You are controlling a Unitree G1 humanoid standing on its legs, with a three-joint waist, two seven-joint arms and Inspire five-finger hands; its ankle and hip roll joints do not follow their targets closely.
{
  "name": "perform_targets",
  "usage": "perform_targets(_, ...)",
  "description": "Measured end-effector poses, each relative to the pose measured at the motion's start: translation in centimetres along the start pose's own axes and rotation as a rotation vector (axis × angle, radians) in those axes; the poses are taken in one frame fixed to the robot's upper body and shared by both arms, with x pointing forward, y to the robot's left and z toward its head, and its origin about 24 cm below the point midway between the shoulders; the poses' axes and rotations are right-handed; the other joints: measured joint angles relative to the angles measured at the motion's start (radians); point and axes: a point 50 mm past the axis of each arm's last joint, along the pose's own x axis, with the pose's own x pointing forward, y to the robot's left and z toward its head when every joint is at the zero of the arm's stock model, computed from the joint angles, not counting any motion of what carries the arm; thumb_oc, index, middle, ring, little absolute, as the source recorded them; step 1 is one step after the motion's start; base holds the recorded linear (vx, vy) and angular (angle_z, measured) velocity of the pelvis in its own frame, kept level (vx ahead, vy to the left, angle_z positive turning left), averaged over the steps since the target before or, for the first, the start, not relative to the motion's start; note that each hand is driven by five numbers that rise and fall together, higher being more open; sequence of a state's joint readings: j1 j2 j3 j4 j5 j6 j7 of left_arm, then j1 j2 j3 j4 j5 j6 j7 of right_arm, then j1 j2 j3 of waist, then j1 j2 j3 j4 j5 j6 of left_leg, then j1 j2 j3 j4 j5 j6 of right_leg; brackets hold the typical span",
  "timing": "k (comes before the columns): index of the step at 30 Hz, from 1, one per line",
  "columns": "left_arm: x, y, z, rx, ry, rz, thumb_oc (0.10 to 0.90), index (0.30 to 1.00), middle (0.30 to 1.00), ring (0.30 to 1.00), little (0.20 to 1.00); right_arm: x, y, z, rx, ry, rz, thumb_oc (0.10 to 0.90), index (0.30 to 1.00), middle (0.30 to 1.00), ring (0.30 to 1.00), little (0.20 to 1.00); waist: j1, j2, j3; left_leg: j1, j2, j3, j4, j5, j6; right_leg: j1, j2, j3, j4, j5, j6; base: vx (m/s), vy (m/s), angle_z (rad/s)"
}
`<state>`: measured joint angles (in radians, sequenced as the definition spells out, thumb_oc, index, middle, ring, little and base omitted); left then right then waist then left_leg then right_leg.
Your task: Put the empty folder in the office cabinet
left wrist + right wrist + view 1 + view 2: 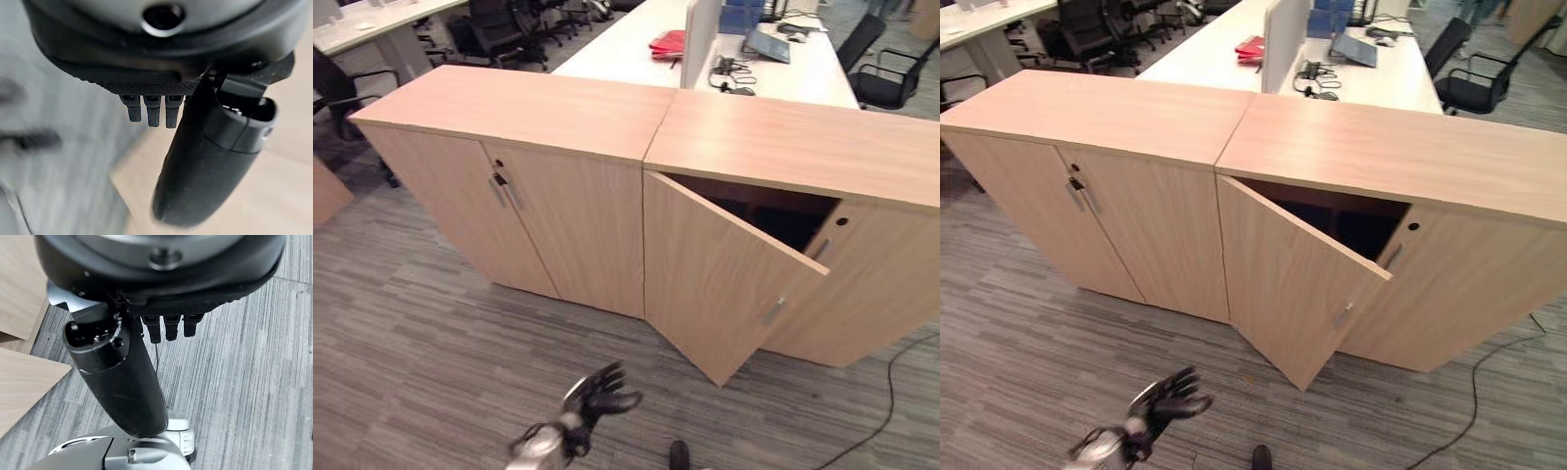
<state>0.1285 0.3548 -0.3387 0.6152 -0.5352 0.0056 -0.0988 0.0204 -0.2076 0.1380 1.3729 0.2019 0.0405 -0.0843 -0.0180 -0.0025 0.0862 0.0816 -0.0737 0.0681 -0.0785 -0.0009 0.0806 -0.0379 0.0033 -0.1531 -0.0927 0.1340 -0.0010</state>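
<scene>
My left hand (597, 392) hangs low in front of the office cabinet (783, 196), fingers (152, 110) loosely spread and relaxed, thumb out, holding nothing. Right hand (166, 308), seen in its own wrist view over the grey carpet (244, 382): fingers (171, 328) straight-ish, thumb extended, also holding nothing.

Cabinet's left door (724, 284) stands swung partway out toward me, dark interior (783, 220) showing behind it; right door (881, 284) shut. A second cabinet (509, 157) sits just beside it on its left, both doors closed, top bare.

Folder: not in either hand, not on the cabinet tops, not on the floor near the door. Only candidate is a red flat thing (668, 43) on the white counter (626, 39) well behind the cabinet, but can't tell if that's a folder. Inside of cabinet too dark to say whether anything lies there.

Handling, my guess: empty folder = light, thin, somewhat floppy, slick cover. Best pinched near the spine or a stiff edge, thumb on one face and fingers on the other, kept flat so it doesn't sag or flap open, then slid edge-first past the door.
</scene>
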Motion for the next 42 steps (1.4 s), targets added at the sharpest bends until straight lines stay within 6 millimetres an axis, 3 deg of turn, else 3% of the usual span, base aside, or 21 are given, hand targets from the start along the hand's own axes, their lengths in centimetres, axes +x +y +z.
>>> perform_targets(4,-0.6,3.9,-4.2,0.125,0.189,0.217,0.8,0.9,0.9,0.9,0.9,0.0,-0.1,1.0,0.045,-0.051,0.009,0.8,0.9,0.9,0.9,0.9,-0.001,-0.014,0.003,0.009,0.002,-0.003,0.0,-0.002,-0.004,0.015,-0.001,-0.003,-0.002,-0.016,0.006,-0.01,-0.104,0.03)
perform_targets(5,-1.2,5.0,-6.1,0.139,0.315,0.305,0.8,0.9,0.9,0.9,0.9,0.0,0.1,2.1,0.058,-0.076,0.019,0.8,0.9,0.9,0.9,0.9,-0.012,-0.028,0.006,0.005,0.005,0.006,0.0,-0.007,-0.01,0.007,-0.001,-0.004,-0.001,-0.017,0.006,-0.08,-0.148,-0.16)
perform_targets(8,-3.0,6.0,-9.2,0.024,0.463,0.411,0.8,0.9,0.9,0.9,0.9,-0.1,0.3,4.1,0.064,-0.122,0.037,0.8,0.9,0.9,0.9,0.9,0.003,-0.033,0.008,-0.009,0.04,0.076,0.001,0.002,0.003,-0.046,-0.027,-0.113,0.074,-0.056,0.02,-0.01,-0.094,-0.57)
perform_targets(12,-4.3,6.1,-10.9,0.015,0.512,0.418,0.8,0.9,0.9,0.9,0.9,0.0,0.2,3.0,0.052,-0.101,0.036,0.8,0.9,0.9,0.9,0.9,0.003,-0.059,-0.005,0.017,0.055,0.092,0.001,-0.007,-0.019,0.018,-0.113,-0.097,0.098,-0.082,0.057,0.09,-0.15,-0.25)
perform_targets(14,-4.5,6.3,-11.0,-0.006,0.511,0.428,0.8,0.9,0.9,0.9,0.9,0.0,0.1,2.1,0.045,-0.08,0.039,0.8,0.9,0.9,0.9,0.9,-0.003,-0.067,-0.009,0.029,0.075,0.081,0.001,-0.004,-0.037,0.06,-0.095,-0.098,0.055,-0.072,0.055,0.04,-0.146,0.06)
perform_targets(16,-4.1,5.9,-10.7,-0.032,0.489,0.428,0.8,0.9,0.9,0.9,0.9,0.0,0.0,1.4,0.045,-0.062,0.039,0.8,0.9,0.9,0.9,0.9,-0.002,-0.055,-0.012,0.035,0.097,0.077,0.003,-0.004,-0.061,0.091,-0.065,-0.098,0.006,-0.053,0.031,-0.01,-0.247,0.04)
perform_targets(17,-3.9,5.9,-10.5,-0.098,0.465,0.451,0.8,0.9,0.9,0.9,0.9,0.0,0.1,1.4,0.045,-0.062,0.043,0.8,0.9,0.9,0.9,0.9,-0.004,-0.054,-0.008,0.014,0.111,0.075,0.052,-0.019,-0.085,0.093,-0.058,-0.096,0.004,-0.065,0.033,-0.04,-0.317,-0.08)
perform_targets(22,-3.0,5.8,-9.3,-0.179,0.409,0.468,0.8,0.9,0.9,0.9,0.9,0.0,0.2,1.1,0.042,-0.061,0.051,0.8,0.9,0.9,0.9,0.9,0.012,-0.067,0.003,-0.071,0.148,0.056,0.231,-0.047,-0.119,0.084,-0.028,-0.086,0.006,-0.078,-0.008,-0.04,-0.132,-0.02)
perform_targets(23,-2.6,5.7,-8.9,-0.189,0.393,0.465,0.8,0.9,0.9,0.9,0.9,0.0,0.1,1.2,0.042,-0.064,0.048,0.8,0.9,0.9,0.9,0.9,0.02,-0.072,0.014,-0.1,0.15,0.043,0.292,-0.045,-0.124,0.081,-0.025,-0.079,0.013,-0.083,-0.016,-0.04,-0.1,-0.05)
perform_targets(24,-2.2,5.7,-8.2,-0.211,0.357,0.473,0.8,0.9,0.9,0.9,0.9,0.0,0.1,1.4,0.041,-0.069,0.05,0.8,0.9,0.9,0.9,0.9,0.028,-0.093,0.034,-0.165,0.144,0.01,0.417,-0.038,-0.146,0.079,-0.028,-0.068,0.017,-0.085,-0.04,0.01,-0.061,-0.1)
perform_targets(25,-1.6,5.6,-7.3,-0.238,0.303,0.474,0.8,0.9,0.9,0.9,0.9,0.0,0.0,1.8,0.035,-0.084,0.044,0.8,0.9,0.9,0.9,0.9,0.045,-0.108,0.049,-0.255,0.121,-0.068,0.508,-0.063,-0.183,0.059,-0.029,-0.05,0.03,-0.078,-0.057,0.05,-0.041,-0.2)
perform_targets(26,-1.4,5.5,-6.9,-0.232,0.288,0.466,0.8,0.9,0.9,0.9,0.9,0.0,-0.3,1.9,0.031,-0.089,0.036,0.8,0.9,0.9,0.9,0.9,0.057,-0.11,0.051,-0.275,0.099,-0.11,0.488,-0.077,-0.183,0.04,-0.031,-0.041,0.043,-0.08,-0.063,0.1,-0.021,-0.61)
perform_targets(27,-1.2,5.3,-6.7,-0.229,0.276,0.457,0.8,0.9,0.9,0.9,0.9,0.0,-0.9,2.6,0.004,-0.108,0.02,0.8,0.9,0.9,0.9,0.9,0.066,-0.107,0.053,-0.265,0.039,-0.186,0.345,-0.079,-0.177,0.002,-0.029,-0.012,0.06,-0.081,-0.063,0.07,-0.019,-0.74)
perform_targets(30,-1.5,5.1,-7.5,-0.28,0.3,0.471,0.8,0.9,0.9,0.9,0.9,0.0,-1.3,3.8,-0.011,-0.145,0.01,0.8,0.9,0.9,0.9,0.9,0.066,-0.089,0.067,-0.235,-0.017,-0.211,0.262,-0.067,-0.146,-0.01,-0.015,0.013,0.068,-0.077,-0.071,0.09,0.015,-0.71)
perform_targets(31,-1.8,4.9,-8.2,-0.302,0.316,0.47,0.8,0.9,0.9,0.9,0.9,0.0,-1.2,3.5,-0.016,-0.138,0.011,0.8,0.9,0.9,0.9,0.9,0.064,-0.064,0.065,-0.187,-0.01,-0.212,0.241,-0.078,-0.123,0.013,0.012,0.012,0.056,-0.076,-0.069,0.13,0.064,-0.59)
perform_targets(32,-2.2,4.8,-8.8,-0.319,0.328,0.465,0.8,0.9,0.9,0.9,0.9,0.0,-0.9,2.7,-0.014,-0.119,0.017,0.8,0.9,0.9,0.9,0.9,0.063,-0.059,0.066,-0.147,-0.002,-0.212,0.19,-0.045,-0.076,0.028,0.024,0.014,0.058,-0.074,-0.067,0.15,0.104,-0.36)
perform_targets(34,-2.2,4.6,-9.0,-0.324,0.333,0.447,0.8,0.9,0.9,0.9,0.9,0.0,-0.1,1.2,-0.014,-0.075,0.04,0.8,0.9,0.9,0.9,0.9,0.052,-0.064,0.053,-0.123,-0.004,-0.198,0.138,-0.029,-0.055,0.032,0.018,0.024,0.044,-0.079,-0.057,0.12,0.099,-0.12)
perform_targets(36,-2.5,4.3,-9.6,-0.322,0.365,0.437,0.8,0.9,0.9,0.9,0.9,-0.1,0.5,0.2,-0.018,-0.051,0.053,0.8,0.9,0.9,0.9,0.9,0.046,-0.064,0.028,-0.084,-0.002,-0.182,0.071,-0.008,-0.042,0.04,0.01,0.024,0.031,-0.08,-0.039,0.11,0.132,-0.1)
perform_targets(38,-3.1,3.9,-10.7,-0.256,0.409,0.407,0.8,0.9,0.9,0.9,0.9,-0.1,0.6,-1.2,-0.032,-0.015,0.055,0.8,0.9,0.9,0.9,0.9,0.047,-0.034,-0.018,-0.06,0.002,-0.169,0.015,0.027,-0.031,0.039,0.01,0.032,0.034,-0.075,-0.031,0.06,0.116,-0.17)
perform_targets(42,-2.6,3.6,-10.1,-0.141,0.404,0.358,0.8,0.9,0.9,0.9,0.9,-0.1,0.1,-1.4,-0.067,-0.005,0.044,0.8,0.9,0.9,0.9,0.9,0.042,-0.018,-0.058,-0.042,0.002,-0.159,0.005,0.044,-0.03,0.049,0.009,0.034,0.027,-0.068,-0.022,0.04,0.081,-0.03)
